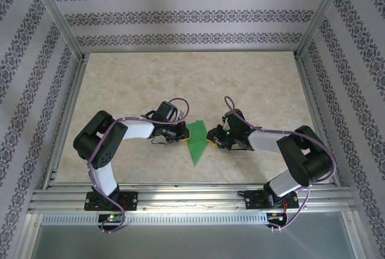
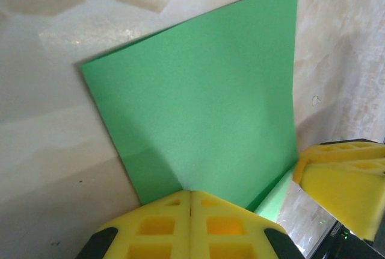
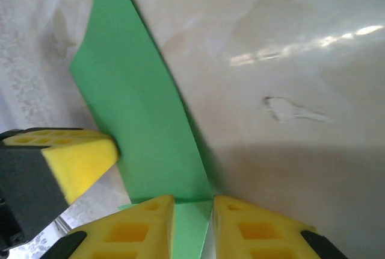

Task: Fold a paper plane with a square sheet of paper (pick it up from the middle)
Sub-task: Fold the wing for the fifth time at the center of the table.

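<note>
mid-fold, we reckon: left hand (image 2: 190, 194) clamped on paper (image 2: 198, 108), right hand (image 3: 192, 202) slightly apart around its edge (grip unclear); next needs a pressed crease.

Plain bright-green paper sheet (image 1: 196, 141) at centre-frame. Table (image 1: 180, 78) beige w/ pale marble veining. Walls (image 1: 180, 12) white w/ grey-purple damask bands, top & sides. Arms (image 1: 129, 131) black + white sections; cables (image 1: 187, 109) purple. Pads (image 2: 180, 223) yellow on black fingers. Frame rails (image 1: 180, 196) silver, bottom.
</note>
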